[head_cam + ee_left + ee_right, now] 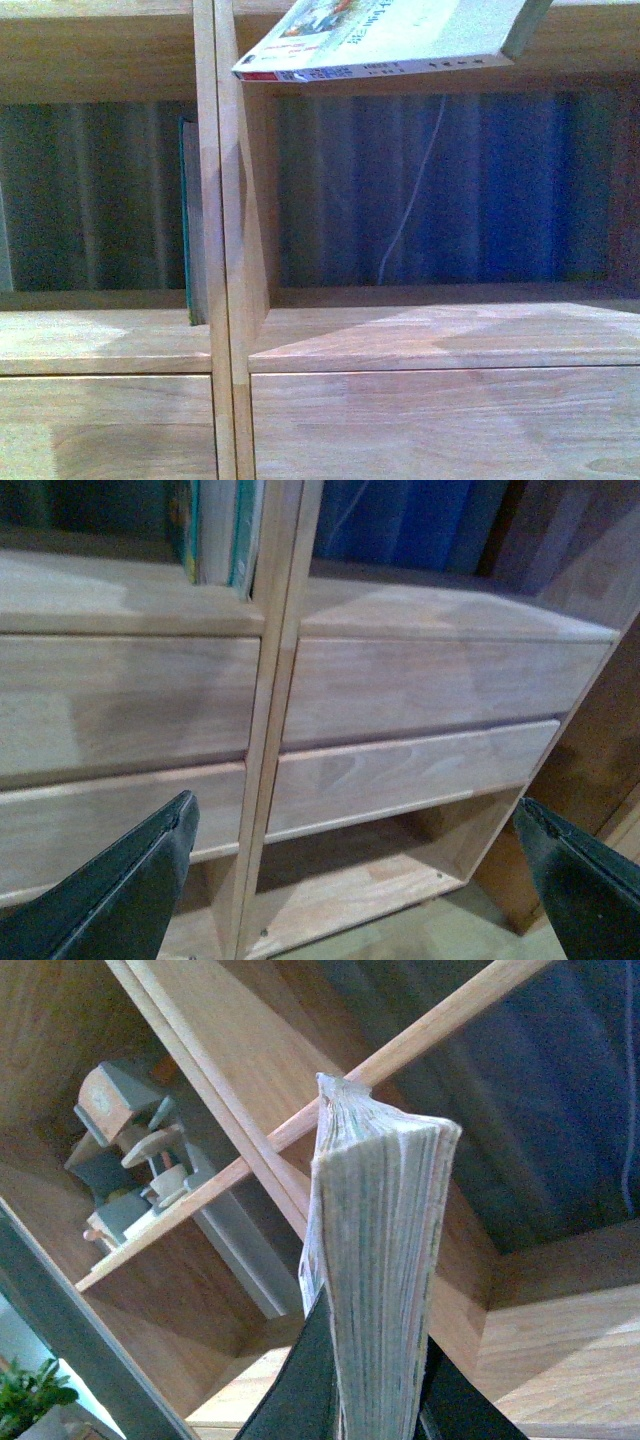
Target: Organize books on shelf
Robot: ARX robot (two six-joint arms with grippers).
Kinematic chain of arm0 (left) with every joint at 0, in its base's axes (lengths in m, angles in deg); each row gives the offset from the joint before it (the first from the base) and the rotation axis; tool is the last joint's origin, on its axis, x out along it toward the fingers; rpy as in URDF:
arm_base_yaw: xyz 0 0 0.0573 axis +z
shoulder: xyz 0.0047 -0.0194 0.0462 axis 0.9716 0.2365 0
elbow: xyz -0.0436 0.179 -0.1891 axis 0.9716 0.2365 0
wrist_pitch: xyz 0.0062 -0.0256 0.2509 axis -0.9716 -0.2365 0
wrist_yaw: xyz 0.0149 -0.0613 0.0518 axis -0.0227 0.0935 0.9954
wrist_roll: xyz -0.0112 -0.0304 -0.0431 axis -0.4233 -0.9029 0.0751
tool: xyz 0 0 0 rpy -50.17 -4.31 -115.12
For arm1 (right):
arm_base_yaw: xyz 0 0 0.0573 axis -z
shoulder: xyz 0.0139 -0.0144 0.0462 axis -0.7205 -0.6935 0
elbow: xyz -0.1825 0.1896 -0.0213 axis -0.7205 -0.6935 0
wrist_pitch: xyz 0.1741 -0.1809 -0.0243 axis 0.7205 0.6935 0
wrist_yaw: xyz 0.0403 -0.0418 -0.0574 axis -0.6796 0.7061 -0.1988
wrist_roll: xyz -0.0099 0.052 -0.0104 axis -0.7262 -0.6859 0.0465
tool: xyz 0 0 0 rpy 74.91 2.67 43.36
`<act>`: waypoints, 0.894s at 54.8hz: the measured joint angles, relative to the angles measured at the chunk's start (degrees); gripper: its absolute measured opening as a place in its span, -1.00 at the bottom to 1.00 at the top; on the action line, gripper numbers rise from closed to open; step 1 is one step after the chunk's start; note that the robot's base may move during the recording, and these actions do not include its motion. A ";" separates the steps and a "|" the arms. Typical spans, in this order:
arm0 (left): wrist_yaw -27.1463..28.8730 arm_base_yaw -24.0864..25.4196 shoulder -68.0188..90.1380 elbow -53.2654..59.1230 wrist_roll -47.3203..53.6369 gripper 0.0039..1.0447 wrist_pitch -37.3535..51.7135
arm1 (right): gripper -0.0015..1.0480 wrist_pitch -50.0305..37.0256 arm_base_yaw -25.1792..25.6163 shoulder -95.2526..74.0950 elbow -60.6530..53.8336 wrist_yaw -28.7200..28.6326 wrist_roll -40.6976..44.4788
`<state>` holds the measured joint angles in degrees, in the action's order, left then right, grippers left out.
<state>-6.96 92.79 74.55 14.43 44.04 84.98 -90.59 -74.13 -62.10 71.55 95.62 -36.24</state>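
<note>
White paperback [380,45] runs off-frame, pinched in the mostly hidden right pincer [372,1370].

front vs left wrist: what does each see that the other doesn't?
Front only: the white paperback, held tilted high in the right column, and a white cable behind it. Left wrist only: the left gripper, open and empty, and the lower drawer fronts. Both: the teal book upright against the divider, and the shelf.
</note>
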 joint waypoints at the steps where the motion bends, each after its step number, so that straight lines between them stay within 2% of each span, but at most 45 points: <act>1: -0.87 0.70 2.03 -1.27 -0.96 0.86 1.68 | -0.86 0.02 0.28 -0.02 0.02 -0.04 -0.02; 10: -5.53 2.47 11.96 -8.02 -6.88 0.86 10.10 | -0.86 0.26 1.77 -0.50 0.33 -0.44 -0.07; 19: -6.80 0.50 19.61 -14.47 -13.40 0.86 13.25 | -0.86 0.28 2.01 -2.01 2.36 -1.40 -0.04; 30: -8.85 -6.23 26.10 -20.98 -27.36 0.86 19.15 | -0.86 -0.02 2.14 -3.76 4.68 -2.34 -0.07; 41: -4.52 -14.53 30.25 -24.24 -45.09 0.86 28.17 | -0.86 -0.48 2.40 -5.31 6.14 -2.89 -0.35; 49: -1.57 -19.63 32.54 -25.29 -52.61 0.86 34.07 | -0.86 -0.50 2.45 -6.29 6.88 -3.30 -0.81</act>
<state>-8.53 73.16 107.10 -10.86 -8.57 119.06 -91.09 -71.68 -68.40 78.43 92.32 -37.05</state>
